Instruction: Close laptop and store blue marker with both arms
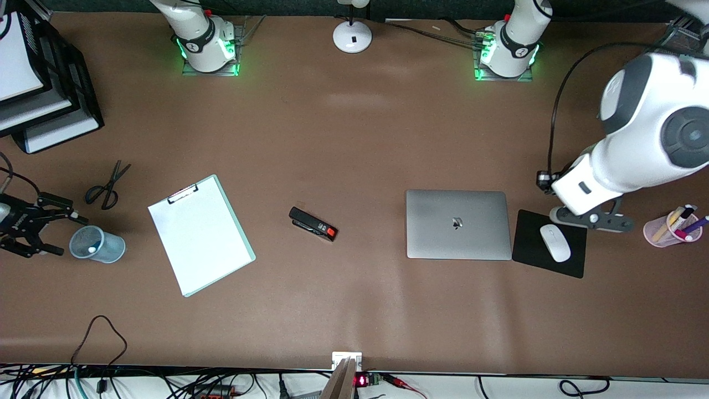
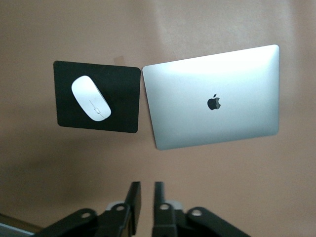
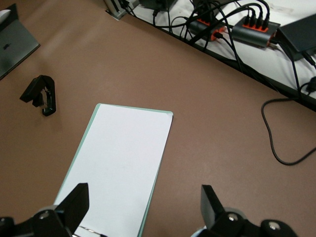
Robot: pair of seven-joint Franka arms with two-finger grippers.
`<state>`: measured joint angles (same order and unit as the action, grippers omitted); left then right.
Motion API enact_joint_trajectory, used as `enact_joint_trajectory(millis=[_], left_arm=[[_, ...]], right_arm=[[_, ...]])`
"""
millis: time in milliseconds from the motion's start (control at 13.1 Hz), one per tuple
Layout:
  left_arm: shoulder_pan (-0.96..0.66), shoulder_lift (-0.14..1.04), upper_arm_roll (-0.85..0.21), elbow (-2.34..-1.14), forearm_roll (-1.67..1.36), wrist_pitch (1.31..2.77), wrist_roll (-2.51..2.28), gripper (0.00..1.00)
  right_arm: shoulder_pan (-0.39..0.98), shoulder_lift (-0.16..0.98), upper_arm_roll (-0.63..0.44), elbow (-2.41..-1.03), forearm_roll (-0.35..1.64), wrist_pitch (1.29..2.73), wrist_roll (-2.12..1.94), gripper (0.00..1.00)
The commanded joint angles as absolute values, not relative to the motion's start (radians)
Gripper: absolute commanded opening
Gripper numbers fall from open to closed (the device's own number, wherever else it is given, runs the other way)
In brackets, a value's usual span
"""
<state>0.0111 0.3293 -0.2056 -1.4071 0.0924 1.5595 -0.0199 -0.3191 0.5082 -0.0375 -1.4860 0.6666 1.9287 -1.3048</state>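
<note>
The laptop [image 1: 458,224] was seen shut on the table, just beside the mouse pad [image 1: 576,260]. The left gripper [image 1: 592,217] was held above the pad's edge, fingers narrowly parted, nothing held. The right gripper [image 1: 27,233] was spread wide, holding nothing, beside the cup [image 1: 97,244]. The blue marker could not be made out.

The only readable sign is the dark apple logo on the laptop [image 1: 458,224] lid.
</note>
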Motion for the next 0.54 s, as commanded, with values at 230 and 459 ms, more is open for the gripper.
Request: enact_joint_trajectory(millis=[230, 459], left_arm=[[0.061, 0.27, -0.216, -1.433, 0.084, 1.557, 0.075, 1.0], [0.06, 0.288, -0.216, -1.424, 0.083, 1.612, 0.083, 1.0]], right_arm=[[-0.217, 0.368, -0.037, -1.503, 0.413, 1.878, -0.834, 1.0], [-0.149, 0.318, -0.037, -1.503, 0.281, 1.813, -0.585, 1.0]])
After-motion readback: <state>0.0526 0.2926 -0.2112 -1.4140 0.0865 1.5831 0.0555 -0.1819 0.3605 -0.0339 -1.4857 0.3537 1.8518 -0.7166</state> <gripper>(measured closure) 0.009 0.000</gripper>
